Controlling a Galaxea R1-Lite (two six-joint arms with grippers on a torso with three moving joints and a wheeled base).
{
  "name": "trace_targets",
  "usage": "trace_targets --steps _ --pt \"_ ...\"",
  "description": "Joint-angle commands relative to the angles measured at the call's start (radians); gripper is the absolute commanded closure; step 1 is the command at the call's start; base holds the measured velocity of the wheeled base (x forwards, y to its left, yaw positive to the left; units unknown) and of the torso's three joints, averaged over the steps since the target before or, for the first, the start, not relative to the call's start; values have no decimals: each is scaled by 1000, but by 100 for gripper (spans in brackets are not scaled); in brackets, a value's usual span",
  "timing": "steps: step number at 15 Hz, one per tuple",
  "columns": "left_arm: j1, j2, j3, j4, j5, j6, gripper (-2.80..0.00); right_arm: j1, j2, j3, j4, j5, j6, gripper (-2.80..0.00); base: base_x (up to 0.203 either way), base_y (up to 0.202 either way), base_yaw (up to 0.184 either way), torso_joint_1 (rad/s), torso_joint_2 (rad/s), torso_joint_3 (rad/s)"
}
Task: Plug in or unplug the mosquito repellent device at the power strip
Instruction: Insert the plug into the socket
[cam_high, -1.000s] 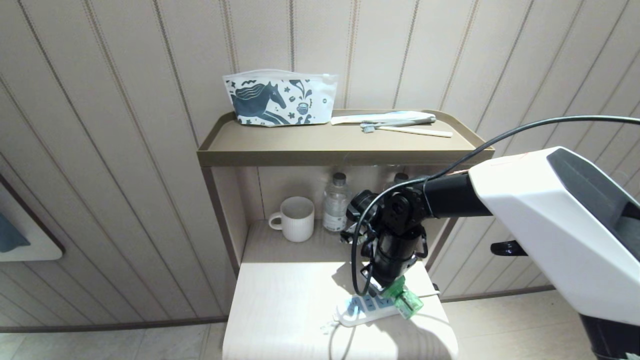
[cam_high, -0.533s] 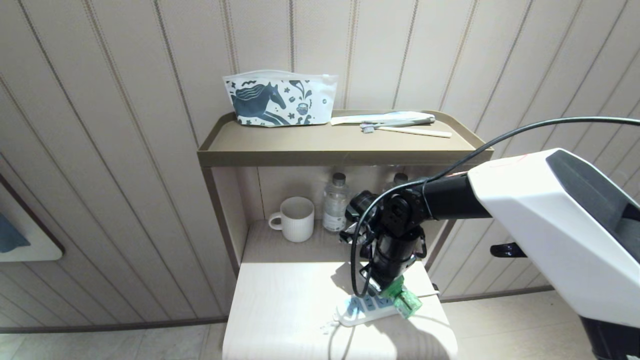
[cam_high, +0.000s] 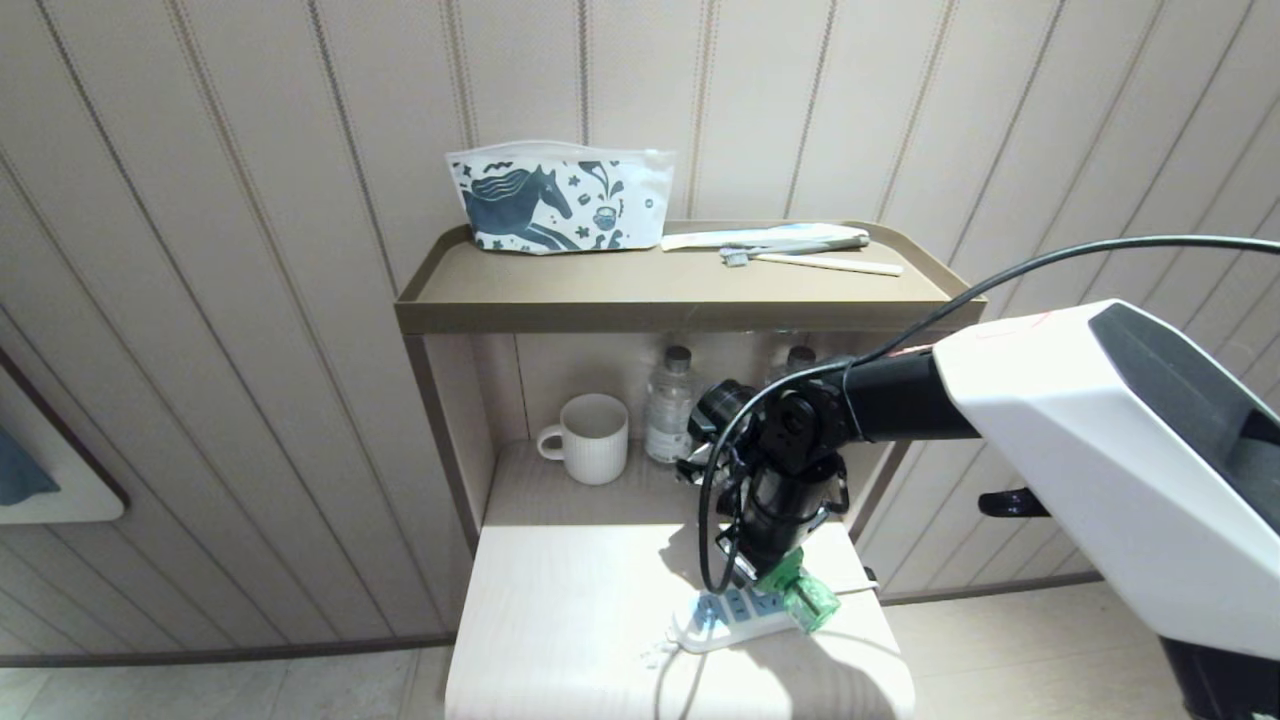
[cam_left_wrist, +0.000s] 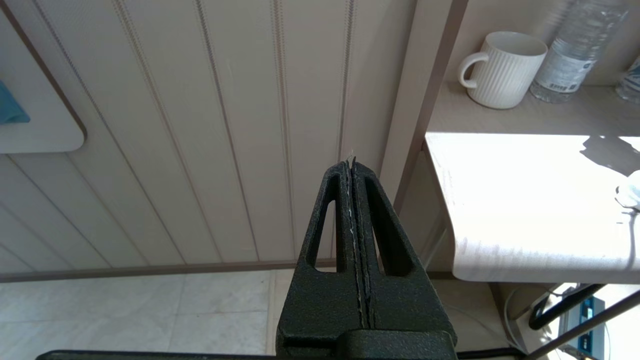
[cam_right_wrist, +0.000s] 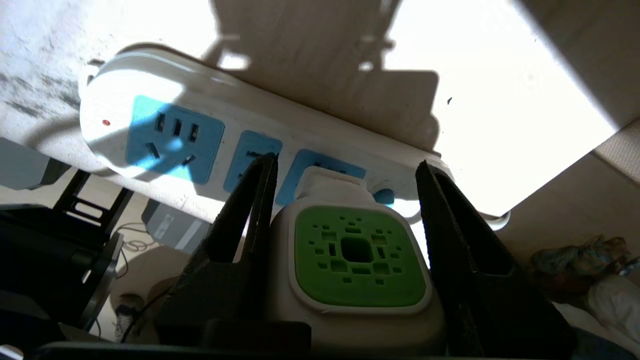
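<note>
Beige ribbed panelling fills your left side, and there your left tool (cam_left_wrist: 352, 170) hangs beside the furniture with its two fingers pressed together on nothing. Moving right, you see one patterned pouch (cam_high: 558, 197) on the top shelf (cam_high: 640, 300), with two toothbrushes (cam_high: 815, 262) lying just beside one flat white packet (cam_high: 765, 236). Below, in the open niche, one white ribbed mug (cam_high: 590, 438) stands near two clear water bottles (cam_high: 668, 405), the second half hidden behind your arm. On the pale wooden surface (cam_high: 560, 620) lies one power strip (cam_right_wrist: 240, 145), showing three blue outlet groups and a small red light at its rounded end. Further right, your right tool (cam_right_wrist: 345, 175) comes down from above and pinches the one mosquito repellent device (cam_right_wrist: 357, 260) between its two fingers, by the white sides of its head. The device sits at the outlet group nearest the strip's far end, its plug base against the strip; you cannot tell how deep the pins sit. Its green bottle tilts out toward the surface's right edge.
</note>
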Motion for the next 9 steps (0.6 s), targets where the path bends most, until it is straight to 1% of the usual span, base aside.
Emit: trace_targets --steps 1,9 --pt "0 0 0 0 0 0 0 -1 5 23 -3 0 0 0 0 0 0 0 0 0" --pt "0 0 1 0 0 0 0 -10 -75 79 -5 2 0 0 0 0 0 0 0 0"
